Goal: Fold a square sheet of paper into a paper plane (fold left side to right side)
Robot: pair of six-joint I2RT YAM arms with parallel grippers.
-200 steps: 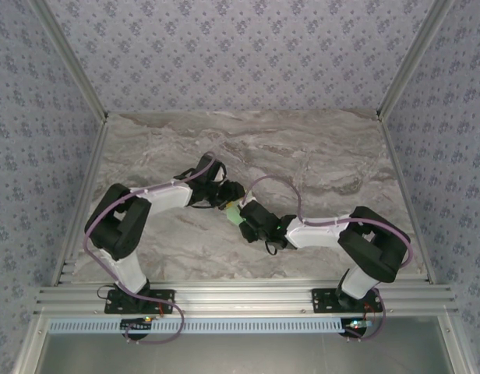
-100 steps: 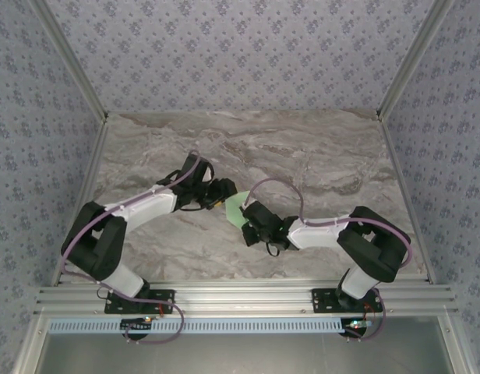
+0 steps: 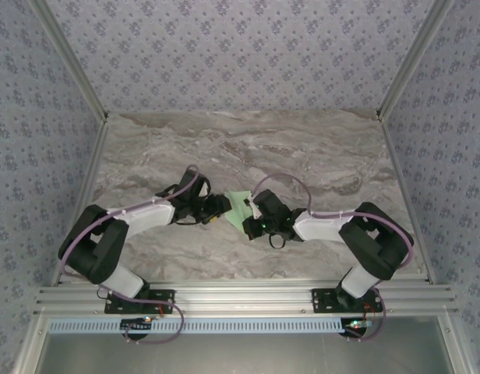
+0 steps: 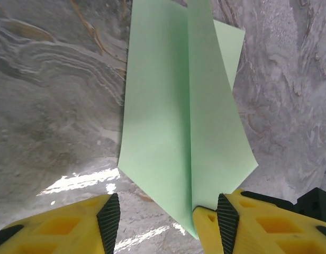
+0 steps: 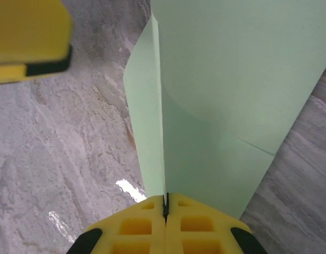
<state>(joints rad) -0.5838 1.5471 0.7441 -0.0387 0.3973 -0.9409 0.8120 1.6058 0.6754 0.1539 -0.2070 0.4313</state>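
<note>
- The right end effector (image 5: 165, 203) has its jaws pressed together, pinching the pale green paper (image 5: 216, 79) at a folded edge. From that pinch one layer rises straight up and a wider layer curves away to the side.
- The left end effector (image 4: 167, 217) is spread and holds nothing. The paper's pointed tip (image 4: 168, 121) lies just beside one of its fingers, and bare desk shows between the jaws.
- From above, the paper (image 3: 238, 206) sits around the middle of the desk (image 3: 318, 156), between the two end effectors, with the right end effector (image 3: 252, 222) at its near edge.
- We judge the task to be well under way. The sheet is no longer square: it narrows to a point, and a long crease runs down its length with flaps meeting along it.
- What looks left is to bring the left side over onto the right and press that crease flat. The layers are not yet lying together.
- We can read no brand, label or writing anywhere. The paper is plain.
</note>
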